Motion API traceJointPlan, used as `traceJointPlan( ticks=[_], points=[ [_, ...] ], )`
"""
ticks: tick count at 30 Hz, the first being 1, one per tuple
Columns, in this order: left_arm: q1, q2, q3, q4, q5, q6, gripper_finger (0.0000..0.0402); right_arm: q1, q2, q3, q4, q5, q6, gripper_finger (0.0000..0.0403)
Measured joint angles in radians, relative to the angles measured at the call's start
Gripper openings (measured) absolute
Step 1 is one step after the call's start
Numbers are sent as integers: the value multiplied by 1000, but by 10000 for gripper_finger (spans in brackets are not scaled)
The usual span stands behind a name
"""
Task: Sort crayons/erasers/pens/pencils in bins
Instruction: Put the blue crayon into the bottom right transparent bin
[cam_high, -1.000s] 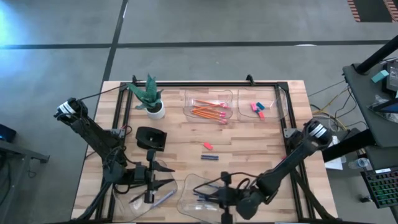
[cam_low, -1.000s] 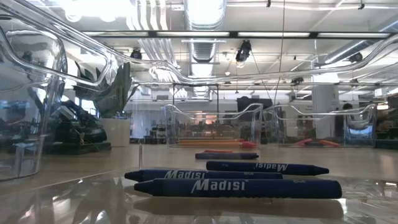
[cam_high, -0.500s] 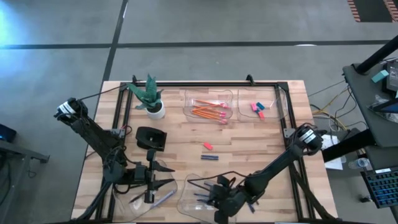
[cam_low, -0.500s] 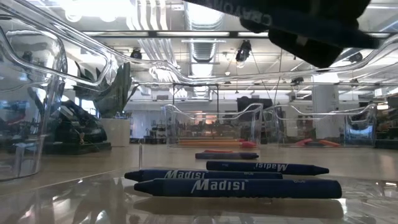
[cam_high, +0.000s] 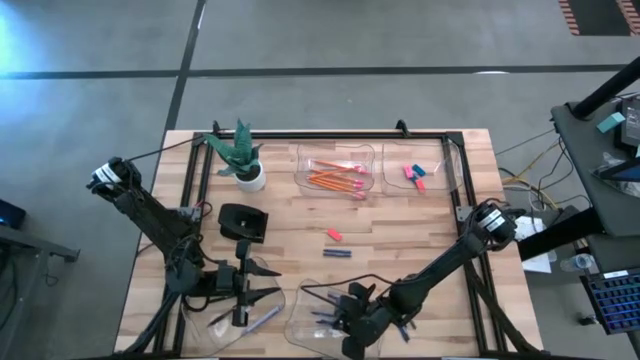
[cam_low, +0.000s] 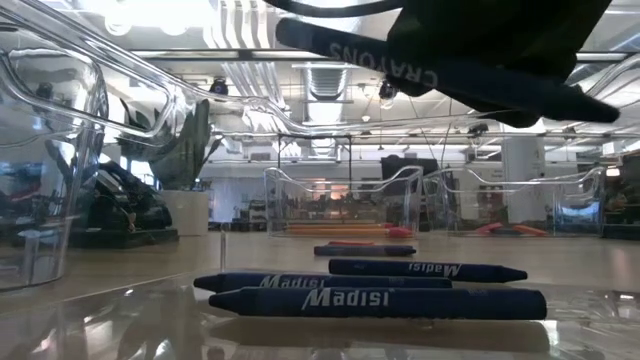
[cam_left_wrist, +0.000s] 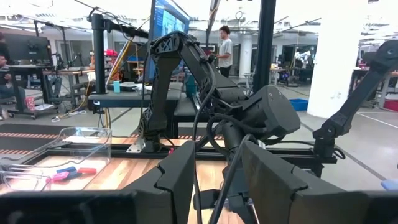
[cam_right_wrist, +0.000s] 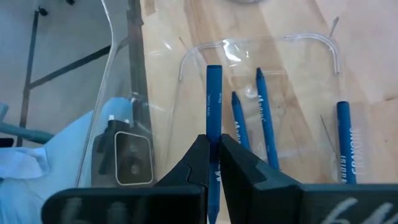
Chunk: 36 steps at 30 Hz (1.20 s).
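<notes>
Right gripper (cam_right_wrist: 213, 163) clamped; left gripper (cam_high: 243, 283) parted.

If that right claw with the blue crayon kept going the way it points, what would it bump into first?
Probably the floor of the clear bin, beside the crayons lying there. The right claw points down into it, its held crayon leading; depth is hard to judge.

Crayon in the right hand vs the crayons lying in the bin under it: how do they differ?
The held crayon is pinched between the right hand's fingers, off the floor of the bin; the loose crayons lie flat on it. In the low view the held crayon hangs tilted above, the loose crayons level below. All are dark blue with printed lettering.
</notes>
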<state>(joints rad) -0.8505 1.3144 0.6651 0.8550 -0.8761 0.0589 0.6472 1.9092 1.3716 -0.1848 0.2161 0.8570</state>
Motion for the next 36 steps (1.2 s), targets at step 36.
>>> traceJointPlan(
  ticks=[36],
  points=[
    [0,0,-1,-1,0,0,121,1,-49,-8,-7,-10,-99,95]
  ],
)
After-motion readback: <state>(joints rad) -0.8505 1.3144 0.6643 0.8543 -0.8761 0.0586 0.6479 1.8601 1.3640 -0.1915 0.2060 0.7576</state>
